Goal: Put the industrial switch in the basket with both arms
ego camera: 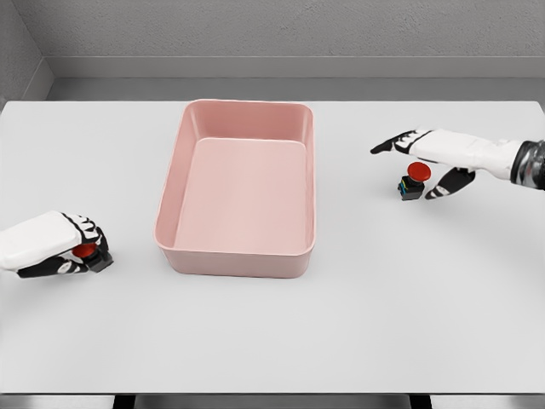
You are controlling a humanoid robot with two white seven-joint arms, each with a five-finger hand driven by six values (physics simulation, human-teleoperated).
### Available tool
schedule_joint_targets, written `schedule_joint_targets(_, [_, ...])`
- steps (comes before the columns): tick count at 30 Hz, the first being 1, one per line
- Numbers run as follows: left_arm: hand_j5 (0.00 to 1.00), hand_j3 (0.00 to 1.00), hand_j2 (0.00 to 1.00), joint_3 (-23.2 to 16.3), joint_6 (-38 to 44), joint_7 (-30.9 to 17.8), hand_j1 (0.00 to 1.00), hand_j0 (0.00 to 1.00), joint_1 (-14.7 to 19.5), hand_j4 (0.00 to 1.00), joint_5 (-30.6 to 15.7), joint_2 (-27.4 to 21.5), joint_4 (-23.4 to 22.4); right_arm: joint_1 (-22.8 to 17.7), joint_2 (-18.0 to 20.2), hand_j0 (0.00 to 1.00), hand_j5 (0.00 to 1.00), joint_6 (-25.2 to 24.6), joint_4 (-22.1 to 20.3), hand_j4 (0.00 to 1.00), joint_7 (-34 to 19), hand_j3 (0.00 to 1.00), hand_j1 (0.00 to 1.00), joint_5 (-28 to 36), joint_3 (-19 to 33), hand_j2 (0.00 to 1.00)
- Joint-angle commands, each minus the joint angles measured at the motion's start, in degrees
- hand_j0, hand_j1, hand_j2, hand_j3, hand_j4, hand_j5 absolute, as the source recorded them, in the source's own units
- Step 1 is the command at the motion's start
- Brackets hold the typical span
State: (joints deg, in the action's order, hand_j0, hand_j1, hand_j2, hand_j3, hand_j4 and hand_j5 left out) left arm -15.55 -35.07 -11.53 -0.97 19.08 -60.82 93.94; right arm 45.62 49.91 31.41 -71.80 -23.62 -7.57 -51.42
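A pink rectangular basket (167, 204) stands in the middle of the white table. Left of it, my left hand (78, 249) is curled around an industrial switch (88, 253) with a red button and a dark base, low on the table. On the right, a second industrial switch (414, 181), red button on a black base, stands on the table. My right hand (426, 166) hovers over it with fingers spread, thumb (449, 184) beside the switch and index finger (393, 142) pointing left; it holds nothing.
The white table (272, 332) ends at a front edge near the bottom of the view. A grey wall and floor lie behind its far edge.
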Motion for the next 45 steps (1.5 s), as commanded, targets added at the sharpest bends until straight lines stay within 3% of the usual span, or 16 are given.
schedule_joint_targets(1, [0.32, 0.32, 0.32, 0.35, 0.07, 0.01, 0.32, 0.32, 0.09, 0.32, -0.45, -0.09, 2.12, 0.00, -0.34, 0.98, 0.98, -0.56, 0.17, 0.98, -0.11, 0.98, 0.98, 0.10, -0.78, 0.98])
schedule_joint_targets(6, [0.30, 0.30, 0.30, 0.70, 0.07, 0.10, 0.30, 0.30, 0.88, 0.30, -0.71, -0.62, 3.62, 0.00, -0.34, 0.97, 0.97, -0.56, 0.61, 0.97, -0.11, 0.97, 0.97, 0.10, -1.13, 0.97])
schedule_joint_targets(17, [0.30, 0.30, 0.30, 0.52, 0.07, 0.10, 0.30, 0.30, 7.64, 0.30, -0.97, -0.18, 5.11, 0.09, -0.52, 0.92, 0.92, -0.56, 3.42, 0.92, -0.11, 0.92, 0.92, 0.10, -1.22, 0.92])
schedule_joint_targets(22, [0.30, 0.30, 0.30, 0.08, 0.07, 0.10, 0.30, 0.30, 10.19, 0.30, -0.89, 0.35, 5.11, 0.70, -2.72, 0.92, 0.92, -0.56, 5.97, 0.92, -0.99, 0.92, 0.92, 0.02, -1.40, 0.92])
schedule_joint_targets(31, [0.29, 0.29, 0.29, -0.36, 0.07, 0.10, 0.29, 0.29, 13.71, 0.29, -0.27, 6.41, 5.90, 2.11, -3.95, 0.88, 0.88, -0.47, 9.13, 0.88, -0.99, 0.88, 0.88, -1.30, -3.60, 0.88])
schedule_joint_targets(36, [0.29, 0.29, 0.29, -3.52, 0.07, 0.10, 0.29, 0.29, 17.31, 0.29, -0.10, 8.08, 5.90, 2.29, -3.95, 0.85, 0.85, -0.56, 9.57, 0.85, -0.99, 0.85, 0.85, -1.57, -3.60, 0.85])
schedule_joint_targets(39, [0.29, 0.29, 0.29, -3.52, 0.07, 0.10, 0.29, 0.29, 17.58, 0.29, 2.45, 10.98, 5.90, 2.29, -3.95, 0.81, 0.81, -0.56, 9.57, 0.81, -0.99, 0.81, 0.81, -1.57, -3.60, 0.81])
schedule_joint_targets(45, [0.29, 0.29, 0.29, -5.98, 0.07, -0.16, 0.29, 0.29, 20.65, 0.29, 2.81, 12.30, 5.90, 2.55, -3.86, 0.68, 0.68, -0.47, 9.66, 0.68, -1.08, 0.68, 0.68, -1.65, -3.60, 0.68])
